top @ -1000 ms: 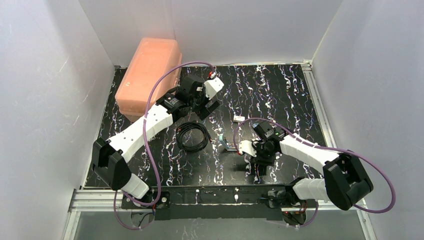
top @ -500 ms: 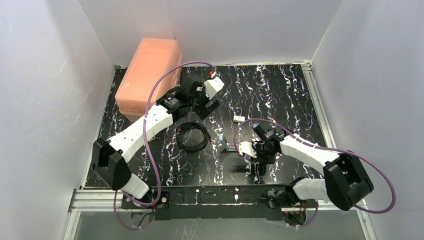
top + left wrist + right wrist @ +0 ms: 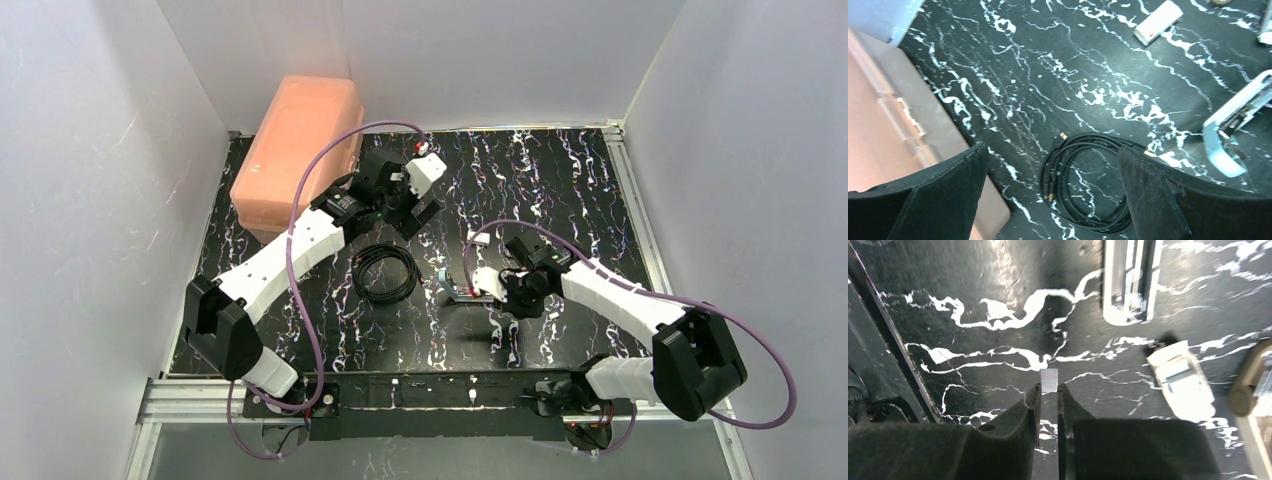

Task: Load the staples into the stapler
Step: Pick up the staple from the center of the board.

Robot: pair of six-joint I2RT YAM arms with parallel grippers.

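Black marble-patterned table (image 3: pixel 560 180) is carrying everything. The left end effector (image 3: pixel 1050 152) is hovering, fingers wide apart, over a coiled black cable (image 3: pixel 1083 185). The small light-blue plastic stapler (image 3: pixel 1222 150) is lying mid-table, apparently opened for loading. Nearby, the right end effector (image 3: pixel 1049 390) is clamping the tiny silvery staple strip (image 3: pixel 1049 380) by one end, likely for sliding in.

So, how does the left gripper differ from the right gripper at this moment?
The left gripper stands wide open and empty; the right gripper is closed on the staples. The left gripper hangs above the coiled black cable, the right gripper near the stapler. Both point down at the table.
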